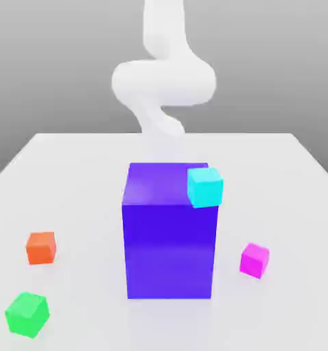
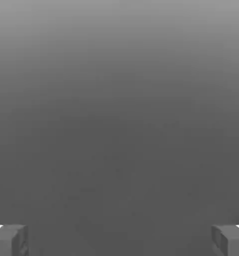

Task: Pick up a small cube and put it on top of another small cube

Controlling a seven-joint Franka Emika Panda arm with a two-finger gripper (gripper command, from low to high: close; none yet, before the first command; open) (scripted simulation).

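fingers (image 2: 9,240) spread wide apart, holding nothing. magenta cube (image 1: 254,260) at lower right of the exterior view on white surface (image 1: 283,178); green cube (image 1: 27,314) at lower left, well apart.

The tall blue-purple block (image 1: 170,240) hid the tabletop (image 1: 71,178) behind it and the arm's (image 1: 163,79) lower end; the arm ran off the upper edge; the fingertips (image 2: 9,240) were cut by the hand view's edge.
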